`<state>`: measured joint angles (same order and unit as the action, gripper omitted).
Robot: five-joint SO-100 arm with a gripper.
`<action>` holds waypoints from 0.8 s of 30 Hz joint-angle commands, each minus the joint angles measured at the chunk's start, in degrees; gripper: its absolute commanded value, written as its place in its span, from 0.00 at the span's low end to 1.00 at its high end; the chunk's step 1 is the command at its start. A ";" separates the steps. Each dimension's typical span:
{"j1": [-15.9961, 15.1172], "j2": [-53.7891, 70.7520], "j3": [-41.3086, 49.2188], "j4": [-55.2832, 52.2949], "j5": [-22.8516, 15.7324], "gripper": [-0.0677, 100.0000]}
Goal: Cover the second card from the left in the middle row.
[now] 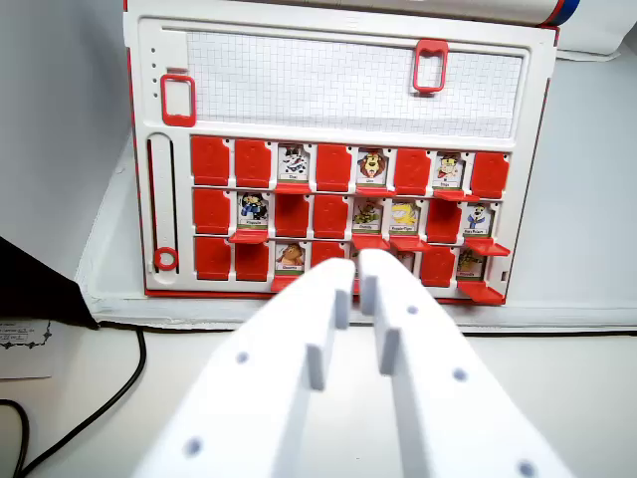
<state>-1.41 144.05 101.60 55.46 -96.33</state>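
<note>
A red-and-white flip-card board [333,70] stands upright ahead of me with three rows of tiles. In the middle row the leftmost tile [210,211] is a flipped-up red cover. The second tile [252,209] shows a character picture, with its red flap [249,237] lying down in front. Further along that row are two red covers, two pictures, a cover and a picture. My white gripper [356,279] fills the lower centre, fingers close together and empty. Its tips overlap the bottom row's middle, to the right of and below that picture tile.
Two red slider frames [430,66] [177,100] sit on the board's gridded upper panel. A black cable [100,408] curls over the white table at lower left, beside a black object [30,289] and a printed label [25,334]. A grey wall rises on the left.
</note>
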 commanded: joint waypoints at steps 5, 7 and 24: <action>2.55 -0.26 -4.66 6.33 0.00 0.00; 2.81 -0.26 -4.66 6.33 -0.09 0.00; 2.81 -0.18 -4.57 6.59 -0.09 0.00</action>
<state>1.76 143.61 101.43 62.14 -96.33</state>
